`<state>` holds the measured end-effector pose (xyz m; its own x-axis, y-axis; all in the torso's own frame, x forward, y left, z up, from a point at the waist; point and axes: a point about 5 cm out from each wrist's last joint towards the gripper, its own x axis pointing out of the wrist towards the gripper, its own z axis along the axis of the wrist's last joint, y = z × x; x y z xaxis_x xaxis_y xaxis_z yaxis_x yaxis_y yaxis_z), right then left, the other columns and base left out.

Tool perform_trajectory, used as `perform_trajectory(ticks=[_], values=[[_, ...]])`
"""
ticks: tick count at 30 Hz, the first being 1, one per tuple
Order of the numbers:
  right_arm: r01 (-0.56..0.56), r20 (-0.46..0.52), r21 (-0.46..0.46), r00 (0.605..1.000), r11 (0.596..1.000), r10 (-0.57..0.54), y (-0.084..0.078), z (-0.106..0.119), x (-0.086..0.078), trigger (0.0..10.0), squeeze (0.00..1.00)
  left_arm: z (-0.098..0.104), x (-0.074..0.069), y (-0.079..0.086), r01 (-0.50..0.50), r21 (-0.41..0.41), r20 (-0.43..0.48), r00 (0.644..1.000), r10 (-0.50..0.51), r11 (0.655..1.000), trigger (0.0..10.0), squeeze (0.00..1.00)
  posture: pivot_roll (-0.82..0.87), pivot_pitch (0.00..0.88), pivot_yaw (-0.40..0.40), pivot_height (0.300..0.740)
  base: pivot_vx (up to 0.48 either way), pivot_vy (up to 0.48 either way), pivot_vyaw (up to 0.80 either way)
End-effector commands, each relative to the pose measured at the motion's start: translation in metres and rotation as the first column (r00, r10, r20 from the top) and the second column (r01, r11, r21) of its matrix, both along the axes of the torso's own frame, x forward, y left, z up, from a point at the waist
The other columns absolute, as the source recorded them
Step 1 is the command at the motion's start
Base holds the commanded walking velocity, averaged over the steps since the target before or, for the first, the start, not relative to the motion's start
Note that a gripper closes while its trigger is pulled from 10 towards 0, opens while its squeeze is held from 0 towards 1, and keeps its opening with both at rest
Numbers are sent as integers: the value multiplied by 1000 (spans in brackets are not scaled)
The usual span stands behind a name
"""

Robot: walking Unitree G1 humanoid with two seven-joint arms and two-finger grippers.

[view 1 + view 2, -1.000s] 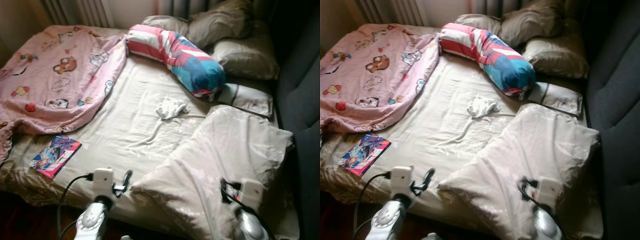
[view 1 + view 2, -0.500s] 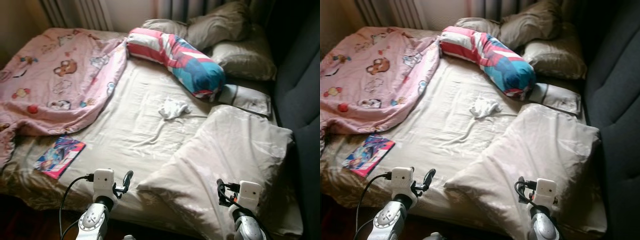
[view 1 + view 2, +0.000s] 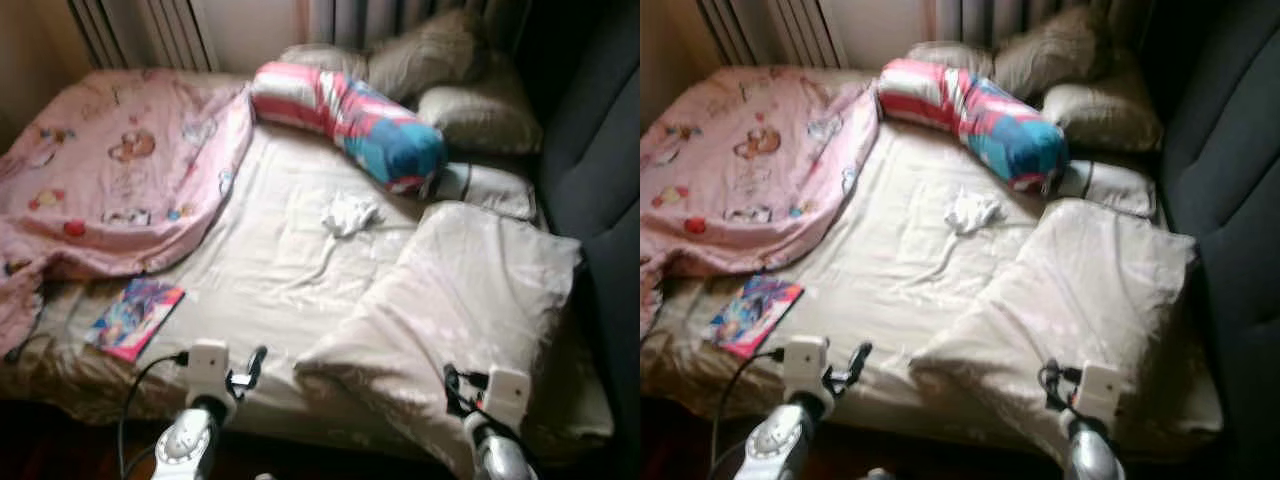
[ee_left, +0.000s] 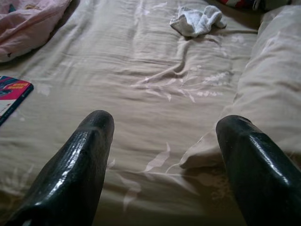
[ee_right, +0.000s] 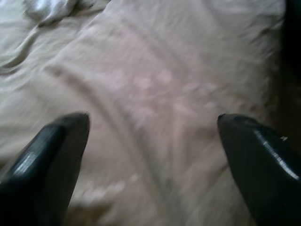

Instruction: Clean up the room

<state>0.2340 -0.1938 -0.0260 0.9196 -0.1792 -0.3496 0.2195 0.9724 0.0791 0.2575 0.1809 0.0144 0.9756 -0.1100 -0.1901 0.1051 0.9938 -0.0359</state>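
Observation:
A beige bed [image 3: 270,260] lies before me. A crumpled white cloth [image 3: 349,213] rests on the sheet near the middle. A colourful book [image 3: 136,317] lies near the front left edge, below a pink cartoon blanket [image 3: 110,170]. A large beige pillow [image 3: 470,300] lies askew at the front right, and a striped red, white and blue bolster [image 3: 350,120] sits behind it. My left gripper [image 4: 164,123] is open over the sheet at the front edge, holding nothing. My right gripper [image 5: 153,120] is open just above the large pillow, also holding nothing.
Several grey-beige pillows [image 3: 470,110] are stacked at the head of the bed. A dark upholstered wall or headboard [image 3: 600,160] runs along the right side. Curtains hang behind the bed. Dark floor [image 3: 60,450] shows below the front edge.
The camera has shifted and the picture is blurrier; more of the bed's front edge and the floor shows. Both grippers stay low at the front edge, still open.

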Motion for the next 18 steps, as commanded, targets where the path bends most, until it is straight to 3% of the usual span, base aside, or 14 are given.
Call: perform_trajectory(ticks=[1, 7, 18], values=[[39, -32, 11, 999, 999, -38, -6, -4, -4, 10000, 0, -3, -2, 0, -5, -11, -21, 1000, 5, 1000, 10000, 0, -98, 157, 26, 740, 0, 0, -769], [46, -40, 0, 998, 999, -46, -9, -4, -4, 10000, 0, -3, -2, -1, -2, -10, -23, 1000, 2, 1000, 10000, 0, -95, 156, 26, 740, 0, 0, -731], [8, -150, -12, 989, 1000, -10, -26, -10, -4, 10000, 0, -3, -1, 1, 3, -1, -29, 1000, -3, 1000, 10000, 0, -90, 155, 32, 740, 0, 0, 0]])
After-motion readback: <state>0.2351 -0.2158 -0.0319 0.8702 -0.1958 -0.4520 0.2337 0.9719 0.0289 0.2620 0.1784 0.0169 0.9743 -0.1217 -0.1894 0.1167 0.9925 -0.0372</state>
